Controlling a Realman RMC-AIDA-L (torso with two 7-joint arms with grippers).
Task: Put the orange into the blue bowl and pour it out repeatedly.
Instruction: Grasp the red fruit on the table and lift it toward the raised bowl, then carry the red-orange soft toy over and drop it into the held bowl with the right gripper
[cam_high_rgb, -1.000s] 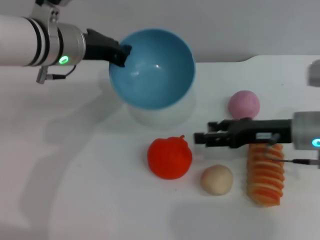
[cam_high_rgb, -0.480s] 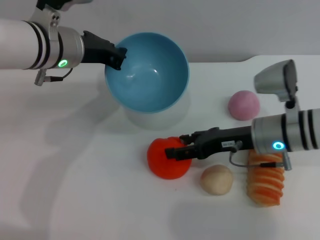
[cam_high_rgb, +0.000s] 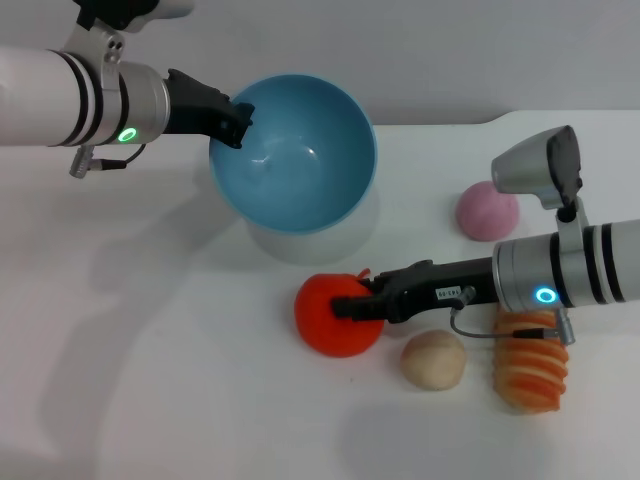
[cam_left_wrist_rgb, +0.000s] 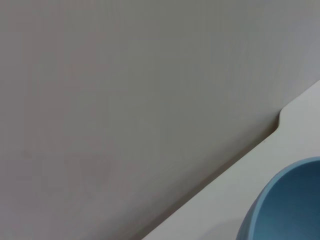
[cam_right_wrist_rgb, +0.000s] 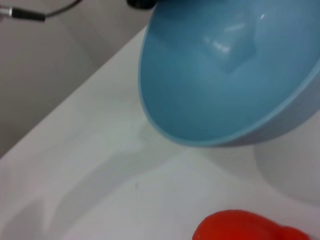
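My left gripper (cam_high_rgb: 238, 118) is shut on the left rim of the blue bowl (cam_high_rgb: 300, 160) and holds it tilted above the white table, its opening facing forward. The bowl is empty. Its edge also shows in the left wrist view as the blue bowl (cam_left_wrist_rgb: 292, 205) and in the right wrist view as the blue bowl (cam_right_wrist_rgb: 225, 75). The red-orange orange (cam_high_rgb: 330, 328) sits on the table just in front of the bowl. My right gripper (cam_high_rgb: 352, 306) reaches in from the right and is closing on the orange's upper right side. The orange (cam_right_wrist_rgb: 240, 227) shows low in the right wrist view.
A pink ball (cam_high_rgb: 487, 211) lies right of the bowl. A cream ball (cam_high_rgb: 434, 360) and a striped orange-and-cream roll (cam_high_rgb: 530, 368) lie right of the orange, under my right arm. The white table (cam_high_rgb: 150, 350) ends at a grey wall behind.
My right gripper moved left from beside the pink ball onto the orange and stopped there. The left arm shifted the bowl slightly left and down.
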